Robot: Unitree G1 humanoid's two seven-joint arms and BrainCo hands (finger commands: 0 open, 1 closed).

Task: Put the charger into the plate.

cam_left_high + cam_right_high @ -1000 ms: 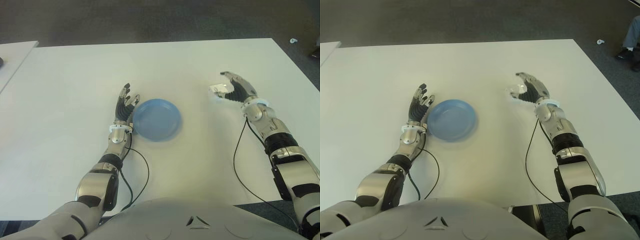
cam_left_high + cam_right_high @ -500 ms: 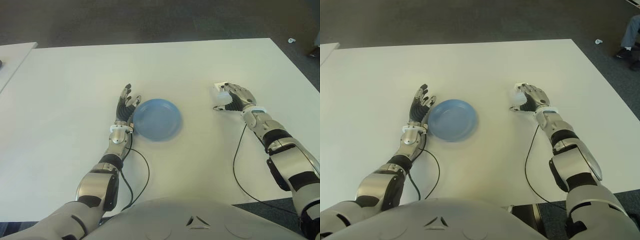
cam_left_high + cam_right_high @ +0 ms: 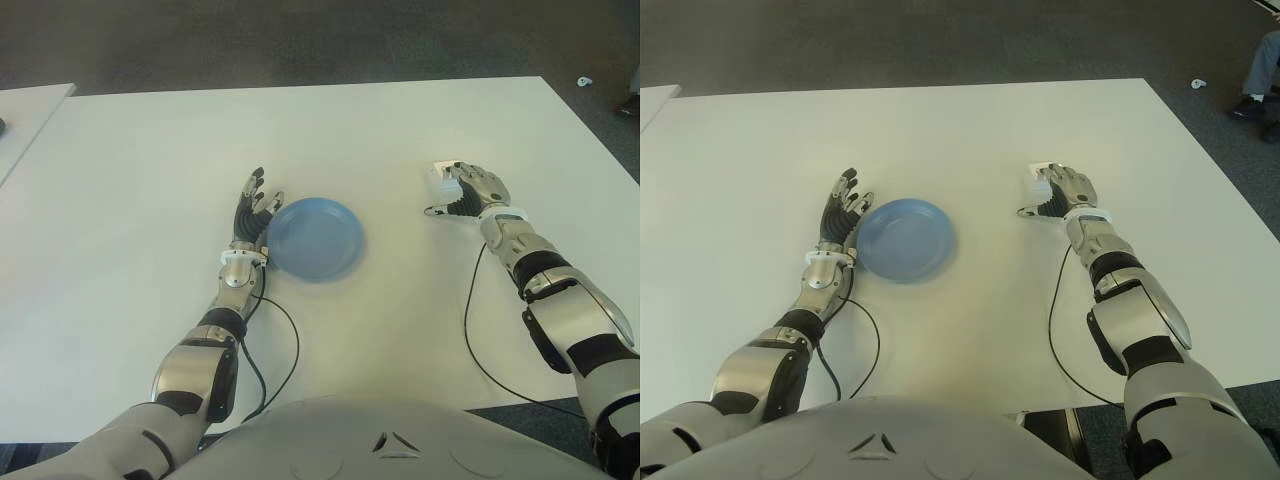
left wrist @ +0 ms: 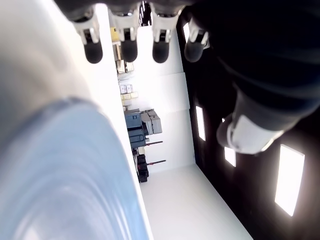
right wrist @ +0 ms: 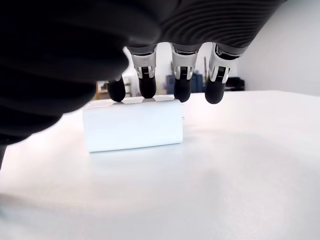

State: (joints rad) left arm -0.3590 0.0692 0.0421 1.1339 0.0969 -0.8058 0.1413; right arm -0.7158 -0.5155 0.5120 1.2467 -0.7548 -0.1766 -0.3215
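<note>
The white charger (image 5: pixel 132 125) lies flat on the white table (image 3: pixel 350 140), right of the middle. My right hand (image 3: pixel 462 192) is lowered over the charger (image 3: pixel 440 176). Its fingertips (image 5: pixel 147 90) touch the block's far top edge, and the thumb sticks out to the side, off the block. The charger is not lifted. A blue plate (image 3: pixel 315 238) sits near the table's middle, holding nothing. My left hand (image 3: pixel 252 208) shows right against the plate's left rim with its fingers spread, and the left wrist view shows the plate's rim (image 4: pixel 75 165) close by.
Black cables (image 3: pixel 470 310) trail from both wrists toward the table's near edge. A second white table (image 3: pixel 25 110) stands at the far left. On the dark floor at the far right are a small white object (image 3: pixel 585 82) and a person's leg (image 3: pixel 1262 70).
My right hand has come down from a raised, spread pose and turned palm-down onto the charger. The left hand and the plate have not moved.
</note>
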